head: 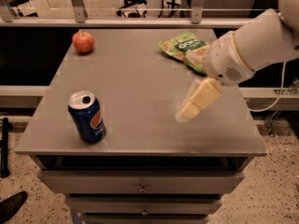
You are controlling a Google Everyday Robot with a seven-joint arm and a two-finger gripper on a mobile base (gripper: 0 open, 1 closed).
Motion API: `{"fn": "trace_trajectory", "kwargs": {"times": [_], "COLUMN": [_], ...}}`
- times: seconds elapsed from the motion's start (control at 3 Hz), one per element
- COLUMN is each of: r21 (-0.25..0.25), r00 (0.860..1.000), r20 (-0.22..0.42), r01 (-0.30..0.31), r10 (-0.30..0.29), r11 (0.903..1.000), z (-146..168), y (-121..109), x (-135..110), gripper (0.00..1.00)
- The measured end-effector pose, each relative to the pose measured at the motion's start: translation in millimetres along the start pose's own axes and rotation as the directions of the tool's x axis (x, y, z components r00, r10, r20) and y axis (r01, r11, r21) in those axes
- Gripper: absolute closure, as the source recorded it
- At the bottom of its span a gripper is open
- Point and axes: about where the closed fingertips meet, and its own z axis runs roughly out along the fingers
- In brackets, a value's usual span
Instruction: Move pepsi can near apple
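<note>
The pepsi can [87, 117] stands upright near the front left corner of the grey table [140, 78]; it is dark blue with a red-and-white logo and a silver top. The apple [83, 41] is red-orange and sits at the back left corner. My gripper [192, 104] hangs over the right middle of the table, well to the right of the can, with its cream-coloured fingers [201, 98] pointing down and to the left. It holds nothing.
A green snack bag [180, 47] lies at the back right of the table, partly behind my arm [252, 45]. Drawers [142, 188] are below the table front. A railing [140, 21] runs behind the table.
</note>
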Motion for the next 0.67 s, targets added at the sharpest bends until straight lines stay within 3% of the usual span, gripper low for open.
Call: {"fn": "trace_trajectory", "kwargs": {"times": [0.33,0.67], "r21": [-0.074,-0.109], "r00": [0.984,0.966], "r20": [0.180,0.256], "r01": [0.001,0.004], "r10": [0.012,0.024], "r11": [0.9972,0.9940], "z": [40.2,49.1], "y": [12.1,20.9], "x": [-39.3,-63.6], "gripper": [0.00,0.00]}}
